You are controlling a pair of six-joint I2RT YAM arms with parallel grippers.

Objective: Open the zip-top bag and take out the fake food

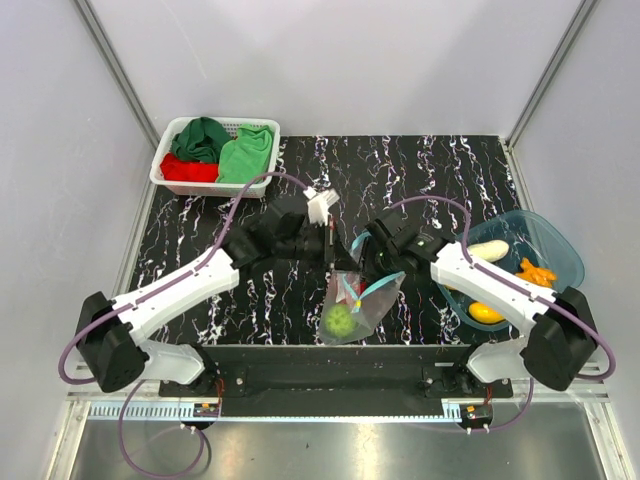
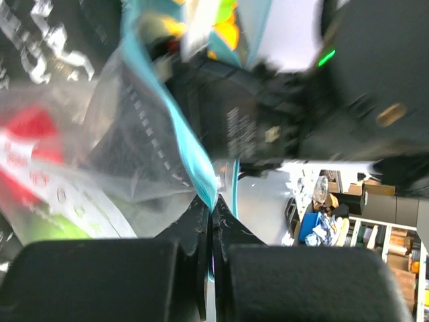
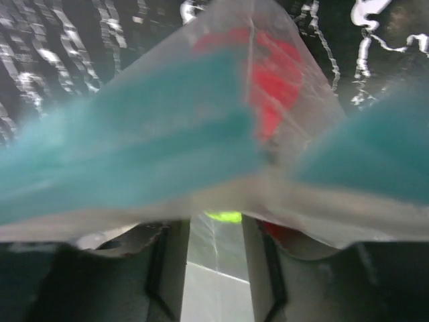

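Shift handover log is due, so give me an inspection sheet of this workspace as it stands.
Surface: black marbled table.
Job's things: zip-top bag near the front edge, with a green piece and a red item inside; pale piece, orange piece and yellow piece in the teal tub.
Clutter: white basket holding a green cloth and a red cloth.
Grippers: left gripper has its fingers shut on the blue zip strip; right gripper is at the bag's mouth, grip unclear.
Cables: purple cable along each arm.
Surroundings: grey walls, metal frame.
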